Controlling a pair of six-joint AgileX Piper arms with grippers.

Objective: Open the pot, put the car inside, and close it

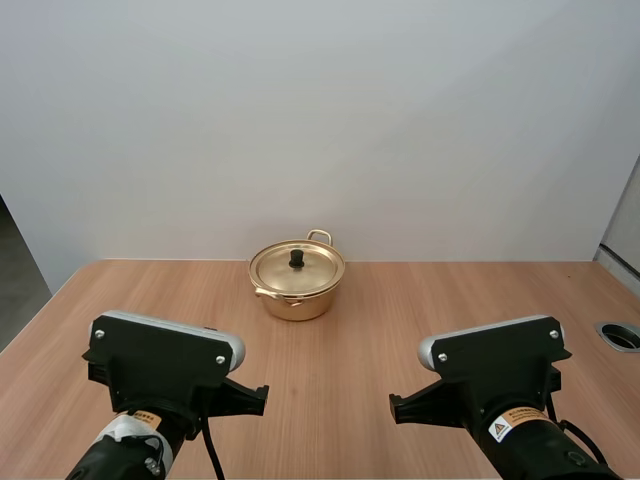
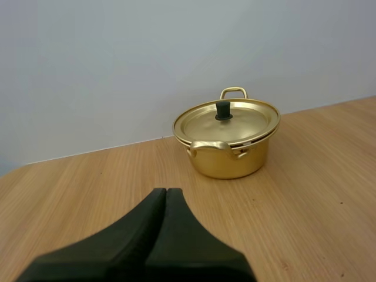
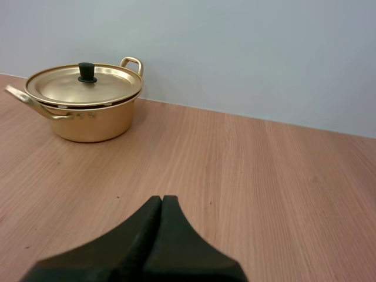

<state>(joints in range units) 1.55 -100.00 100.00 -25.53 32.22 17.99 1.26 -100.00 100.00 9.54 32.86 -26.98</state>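
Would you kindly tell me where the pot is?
In the high view the pot stands far middle on the table, by the wall, ahead of the left gripper and right gripper.

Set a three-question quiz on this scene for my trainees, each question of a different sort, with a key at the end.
1. True or false: the lid is sitting on the pot.
2. How do the jaws of the left gripper stand? A) wide open B) shut on nothing C) shut on the lid
3. Fill in the blank: the knob on the lid is ___ in colour.
Key: 1 true; 2 B; 3 black.
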